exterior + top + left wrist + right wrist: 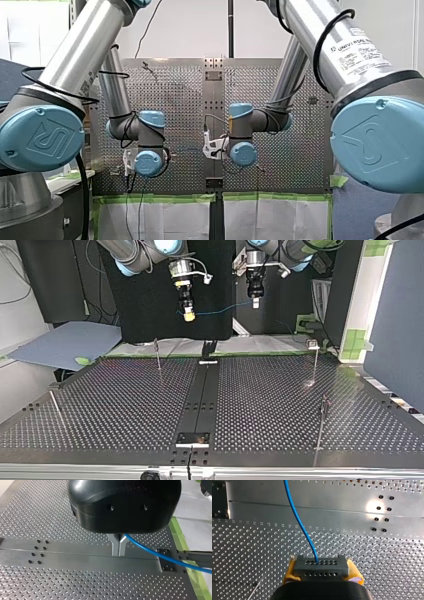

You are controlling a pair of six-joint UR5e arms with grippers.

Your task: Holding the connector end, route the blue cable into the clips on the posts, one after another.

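Right claw: your right claw [188, 316] is shut narrow on the connector [320, 568], with its yellow pads [290, 570] pressed against the block's two sides.

Connector: it is a grey block with two rows of small holes. It sits at the very tip of the right claw, between the pads, with the holes facing away from the claw.

Blue cable: the blue cable [300, 525] leaves a hole in the connector's upper row. In the right wrist view it runs straight ahead of the claw, over the centre rail [201, 400] of the worktop [115, 405].

Left claw: your left claw [119, 553] has its metal fingers [115, 545] closed tip to tip. The cable comes out from between them near their roots and trails off to one side, so this claw is pinching the cable itself.

Span: in the top view you see the cable as a shallow line in the air between the two claws. Both claws are raised above the rail's far end, the right claw at the view's left of the rail's line and the left claw at its right.

Posts: the far left post [158, 356] and the leaning near left post [55, 405] stand on one side of the rail. The far right post [315, 365], topped by a clip [313, 344], and the near right post [321, 425] stand on the other.

Cable against posts: the cable is well apart from every post and is not yet in any clip.
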